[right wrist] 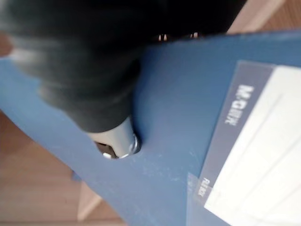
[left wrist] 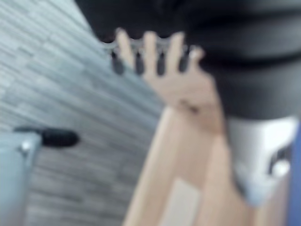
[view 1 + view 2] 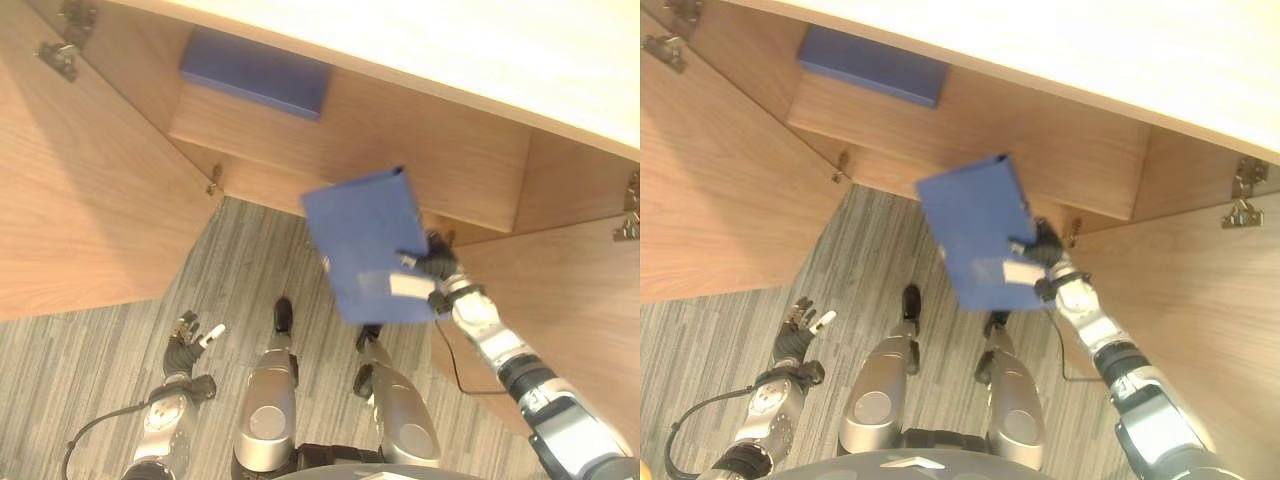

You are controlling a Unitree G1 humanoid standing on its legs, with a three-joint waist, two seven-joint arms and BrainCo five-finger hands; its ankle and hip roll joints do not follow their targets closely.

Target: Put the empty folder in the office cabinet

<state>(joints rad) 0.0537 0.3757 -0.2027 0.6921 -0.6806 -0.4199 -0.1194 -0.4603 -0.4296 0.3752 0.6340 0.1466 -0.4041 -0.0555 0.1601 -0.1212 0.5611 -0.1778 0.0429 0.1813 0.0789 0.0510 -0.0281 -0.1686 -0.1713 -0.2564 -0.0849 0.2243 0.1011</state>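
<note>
In front of the open cabinet [image 3: 350,150], the right robot hand [image 3: 432,270] is gripping the blue folder [image 3: 365,240] at its right edge, above the floor [image 3: 200,290]; the left robot hand [image 3: 190,335] is hanging low, fingers relaxed, holding nothing; another blue folder [image 3: 255,72] is lying on the cabinet shelf.

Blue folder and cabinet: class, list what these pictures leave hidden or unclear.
- Right hand: its fingers lie behind the blue folder; in the right wrist view the dark cover hides them.
- Folder's contents: closed, unseen.
- Second folder on the cabinet shelf: far end cut off by the cabinet top.
- Left hand: wrist view blurred.
</note>
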